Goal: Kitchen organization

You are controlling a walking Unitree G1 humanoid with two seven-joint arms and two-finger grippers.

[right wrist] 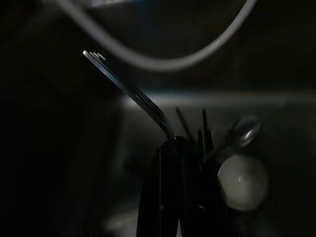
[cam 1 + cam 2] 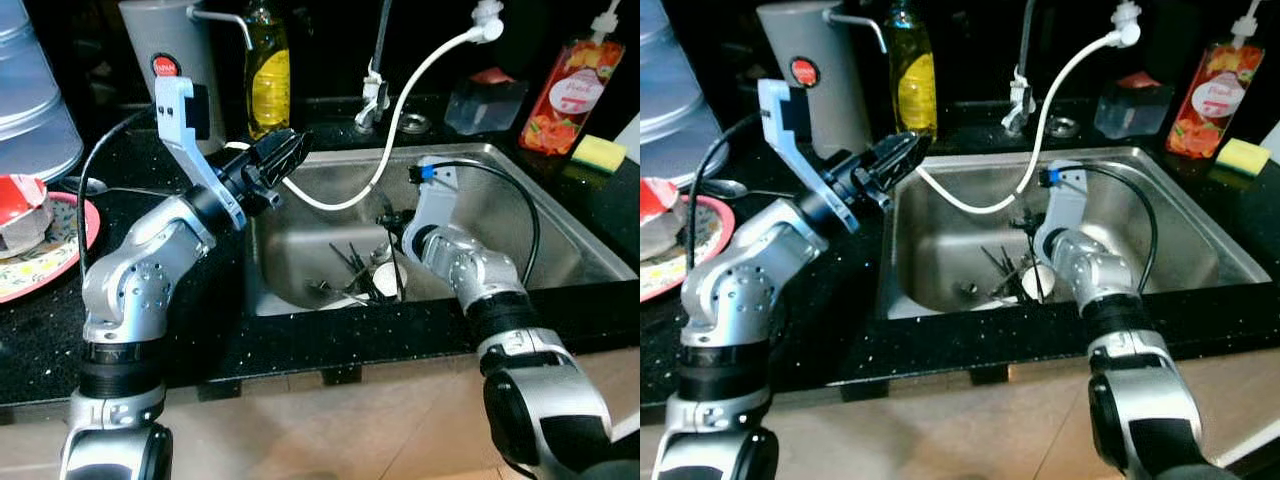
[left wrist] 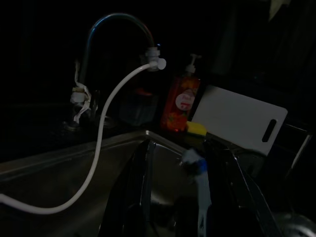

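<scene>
Right gripper (image 1: 170, 163): reaches down into the stainless sink (image 2: 540, 215), fingers clamped on the handle of a fork (image 1: 131, 91). The fork rises from the fingertips toward 11 o'clock in the right wrist view, tines at its far end, free of the basin floor.

Sink contents: a scatter of dark cutlery (image 2: 350, 265) on the basin floor just beside the gripper, and a small white round object (image 1: 243, 181) at about 3 o'clock of the fingertips, next to a spoon (image 1: 244, 129).

Left gripper (image 2: 285, 155): held over the sink's left rim, pointing across the basin; fingers parted, holding nothing visible.

White hose (image 2: 400, 110): runs from the tap (image 3: 116, 29) down in a loop into the sink, passing just by the left gripper.

Counter, behind sink: yellow soap bottle (image 2: 268, 70), red soap bottle (image 2: 572, 95), yellow sponge (image 2: 598, 153). Counter at 9 o'clock: patterned plate (image 2: 45, 262).
</scene>
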